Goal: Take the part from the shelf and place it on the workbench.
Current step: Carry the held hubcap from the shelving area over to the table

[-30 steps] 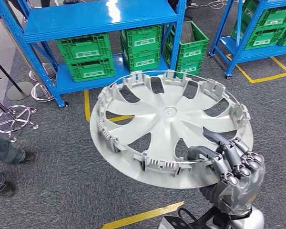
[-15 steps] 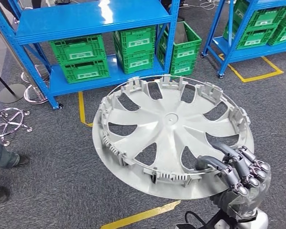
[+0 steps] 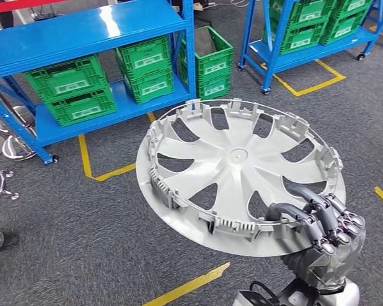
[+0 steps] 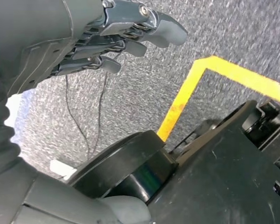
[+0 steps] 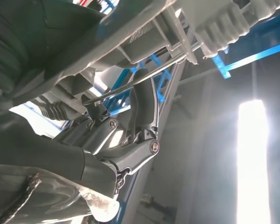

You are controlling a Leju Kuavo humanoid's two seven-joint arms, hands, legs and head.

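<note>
One large silver-grey plastic wheel cover [image 3: 240, 175] rides level over the carpet, its near rim gripped by the right hand [image 3: 324, 233]; left hand [image 4: 96, 42] hangs seemingly empty, fingers apart. Carry step: find the surface next.

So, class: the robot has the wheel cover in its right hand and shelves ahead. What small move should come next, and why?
Probably keep turning away from the blue shelf to find the workbench, holding the wheel cover level. The right hand grips it only at one rim edge, the left hand hangs free, and only shelves, green crates and floor lie ahead.
</note>
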